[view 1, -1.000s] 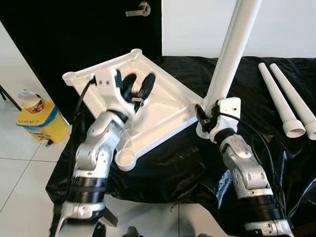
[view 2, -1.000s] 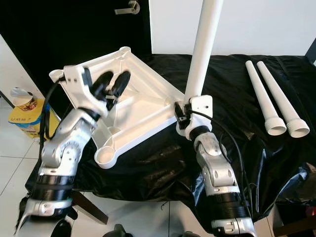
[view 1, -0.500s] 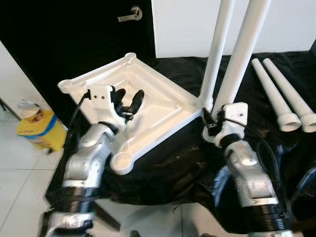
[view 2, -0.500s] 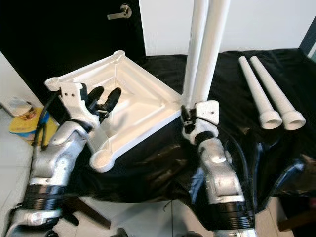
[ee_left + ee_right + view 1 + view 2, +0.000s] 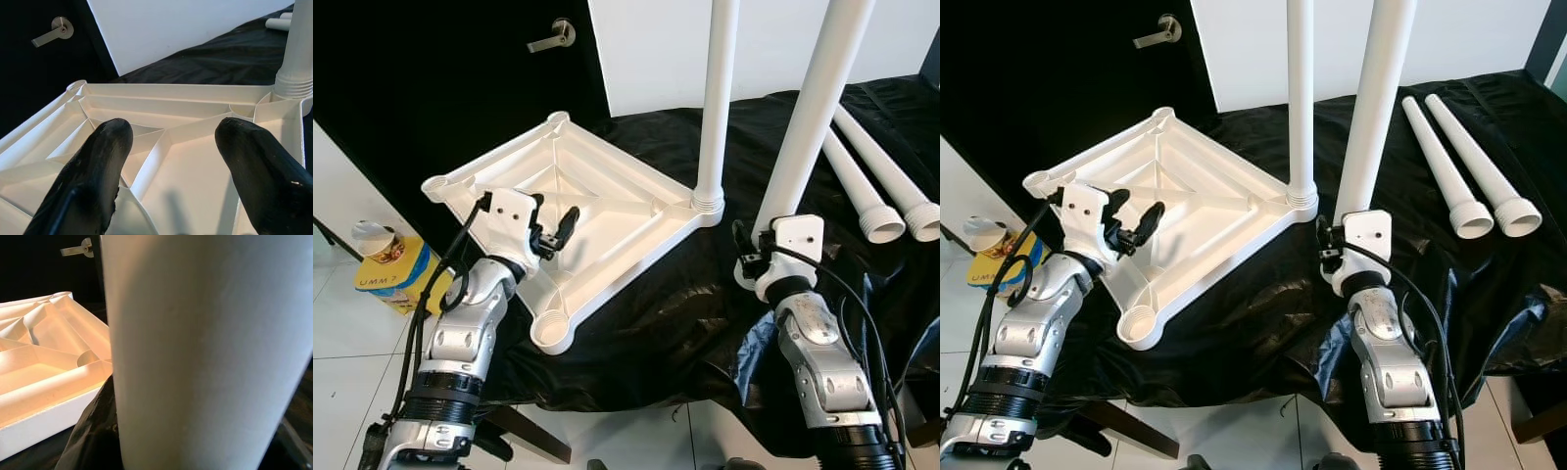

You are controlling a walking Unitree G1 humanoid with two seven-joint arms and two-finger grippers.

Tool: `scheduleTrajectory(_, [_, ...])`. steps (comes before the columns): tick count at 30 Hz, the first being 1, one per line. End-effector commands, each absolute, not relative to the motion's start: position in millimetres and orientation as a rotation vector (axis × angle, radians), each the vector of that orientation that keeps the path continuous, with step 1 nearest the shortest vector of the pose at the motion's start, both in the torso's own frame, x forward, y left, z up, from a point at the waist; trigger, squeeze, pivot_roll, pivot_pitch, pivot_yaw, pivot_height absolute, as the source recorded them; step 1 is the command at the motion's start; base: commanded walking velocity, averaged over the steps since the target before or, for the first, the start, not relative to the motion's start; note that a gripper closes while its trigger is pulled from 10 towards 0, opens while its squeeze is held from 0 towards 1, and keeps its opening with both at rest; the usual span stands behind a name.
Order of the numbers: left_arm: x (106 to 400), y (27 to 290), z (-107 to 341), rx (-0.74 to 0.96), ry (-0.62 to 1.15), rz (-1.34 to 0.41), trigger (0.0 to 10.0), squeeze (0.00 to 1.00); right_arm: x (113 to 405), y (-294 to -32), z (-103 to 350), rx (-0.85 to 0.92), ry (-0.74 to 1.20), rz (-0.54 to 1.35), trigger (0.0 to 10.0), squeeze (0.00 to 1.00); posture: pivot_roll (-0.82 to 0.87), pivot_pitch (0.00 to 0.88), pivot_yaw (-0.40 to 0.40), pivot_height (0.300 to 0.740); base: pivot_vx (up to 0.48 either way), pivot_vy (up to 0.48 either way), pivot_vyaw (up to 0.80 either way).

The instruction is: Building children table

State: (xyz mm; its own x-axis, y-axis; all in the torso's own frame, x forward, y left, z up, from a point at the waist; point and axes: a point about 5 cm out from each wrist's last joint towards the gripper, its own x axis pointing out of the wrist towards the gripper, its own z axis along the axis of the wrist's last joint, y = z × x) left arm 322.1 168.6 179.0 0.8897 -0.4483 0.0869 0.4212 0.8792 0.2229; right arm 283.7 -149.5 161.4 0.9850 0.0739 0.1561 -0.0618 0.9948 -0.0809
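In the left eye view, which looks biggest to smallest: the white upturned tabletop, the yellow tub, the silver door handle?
1. White upturned tabletop
2. Yellow tub, partly hidden
3. Silver door handle, though it sits farthest away

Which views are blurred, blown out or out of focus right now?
Left and right eye views: sharp, evenly lit, door area crushed to black. Left wrist view: tool fingers soft, tabletop warm-tinted. Right wrist view: held leg too close, defocused, no texture; tabletop rim overexposed.

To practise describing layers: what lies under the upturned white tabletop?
A black sheet spreads beneath the tabletop and continues under the two loose legs. Whatever supports the sheet is covered, so it cannot be seen.
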Motion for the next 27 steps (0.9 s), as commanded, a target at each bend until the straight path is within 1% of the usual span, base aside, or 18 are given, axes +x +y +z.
scheduleTrajectory(1, [321,174,174,0.245,-0.12,-0.456,10.0,0.0,283,-145,167,-0.072,-0.189,0.078,10.0,0.0,-0.19,0.042,0.142,0.74,0.0,0.0,0.0])
scheduleTrajectory(8, [320,179,172,0.292,-0.114,-0.459,10.0,0.0,285,-142,166,-0.059,-0.187,0.081,10.0,0.0,-0.13,0.037,0.132,0.74,0.0,0.0,0.0])
scheduleTrajectory(12, [321,180,173,0.301,-0.12,-0.455,10.0,0.0,286,-141,165,-0.055,-0.186,0.084,10.0,0.0,-0.13,0.037,0.13,0.74,0.0,0.0,0.0])
scheduleTrajectory(13, [321,182,173,0.314,-0.124,-0.451,10.0,0.0,287,-139,166,-0.054,-0.185,0.092,10.0,0.0,-0.11,0.043,0.113,0.74,0.0,0.0,0.0])
scheduleTrajectory(16, [319,184,172,0.326,-0.123,-0.449,10.0,0.0,288,-138,166,-0.055,-0.185,0.101,10.0,0.0,-0.11,0.043,0.107,0.74,0.0,0.0,0.0])
scheduleTrajectory(21, [317,194,161,0.439,-0.063,-0.437,10.0,0.0,291,-138,168,-0.06,-0.185,0.115,10.0,0.0,-0.09,0.061,0.09,0.74,0.0,0.0,0.0])
scheduleTrajectory(23, [317,194,161,0.439,-0.063,-0.437,10.0,0.0,291,-138,168,-0.06,-0.185,0.115,10.0,0.0,-0.09,0.061,0.09,0.74,0.0,0.0,0.0])
scheduleTrajectory(24, [319,199,156,0.492,-0.026,-0.415,10.0,0.0,290,-138,168,-0.059,-0.184,0.116,10.0,0.0,-0.09,0.066,0.09,0.74,0.0,0.0,0.0])
scheduleTrajectory(25, [319,199,156,0.492,-0.026,-0.415,10.0,0.0,290,-138,168,-0.059,-0.184,0.116,10.0,0.0,-0.09,0.066,0.09,0.74,0.0,0.0,0.0])
scheduleTrajectory(27, [321,203,152,0.546,0.012,-0.395,10.0,0.0,290,-137,168,-0.058,-0.182,0.116,10.0,0.0,-0.09,0.071,0.091,0.74,0.0,0.0,0.0])
